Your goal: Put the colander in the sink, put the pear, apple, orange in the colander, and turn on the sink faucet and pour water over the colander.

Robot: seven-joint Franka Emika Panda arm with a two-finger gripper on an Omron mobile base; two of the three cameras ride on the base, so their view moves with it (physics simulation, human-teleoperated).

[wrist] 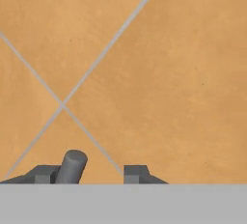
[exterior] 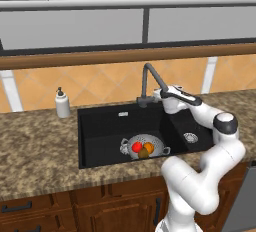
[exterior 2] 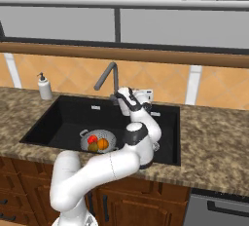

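Observation:
The silvery colander (exterior: 156, 144) (exterior 2: 109, 135) sits in the large bowl of the black sink (exterior: 100, 126) (exterior 2: 63, 118). In it lie the red apple (exterior: 137, 147) (exterior 2: 92, 139), the orange (exterior: 148, 147) (exterior 2: 102, 144) and the brownish pear (exterior: 144, 153) (exterior 2: 93, 147). My gripper (exterior: 157, 95) (exterior 2: 117, 96) (wrist: 89, 172) is at the base of the dark grey sink faucet (exterior: 146, 83) (exterior 2: 109, 76), facing the tiled wall. Its jaws stand apart. The faucet's small grey lever (wrist: 72, 166) rises between them, against the left finger. I see no water at the spout.
A white soap dispenser (exterior: 62, 103) (exterior 2: 44, 87) stands on the granite counter (exterior: 35, 146) (exterior 2: 214, 132) left of the sink. The smaller bowl with its silver drain (exterior: 190, 137) lies under my arm. Orange wall tiles (wrist: 144, 49) are close ahead of the hand.

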